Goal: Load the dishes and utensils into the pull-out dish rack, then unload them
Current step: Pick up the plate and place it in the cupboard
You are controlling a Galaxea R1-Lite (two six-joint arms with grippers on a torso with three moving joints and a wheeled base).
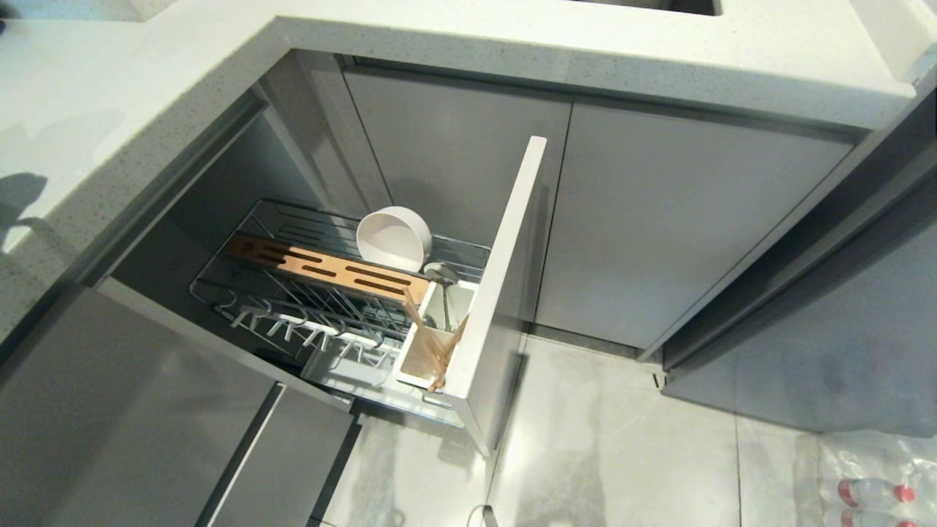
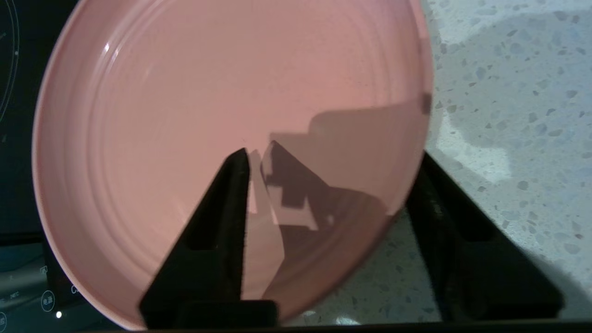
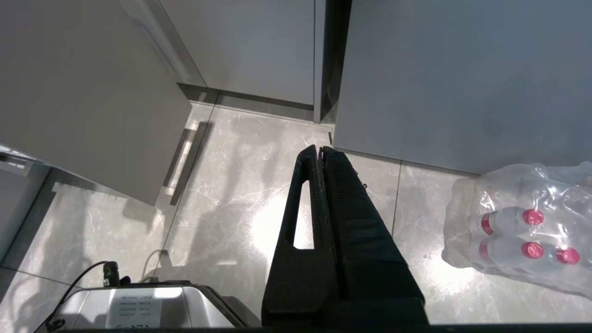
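Down in the pull-out dish rack (image 1: 241, 289), the white utensil cup (image 1: 417, 366) nearest the front panel (image 1: 505, 271) holds the chopsticks (image 1: 439, 355), leaning. Just beyond, the spoon (image 1: 441, 275) stands in the next cup. Farther back, the white bowl (image 1: 393, 238) sits tilted on the wire behind the wooden strip (image 1: 326, 268).

On the speckled bench (image 2: 508, 92), the left tool (image 2: 330, 159) straddles the rim of the pink plate (image 2: 208, 92), one finger (image 2: 217, 222) over its face, the other (image 2: 458, 231) outside the edge; whether it grips, I cannot tell. The right tool (image 3: 321, 150) hangs closed and empty above the floor (image 3: 222, 194), near shrink-wrapped bottles (image 3: 522, 226). No writing can be read.
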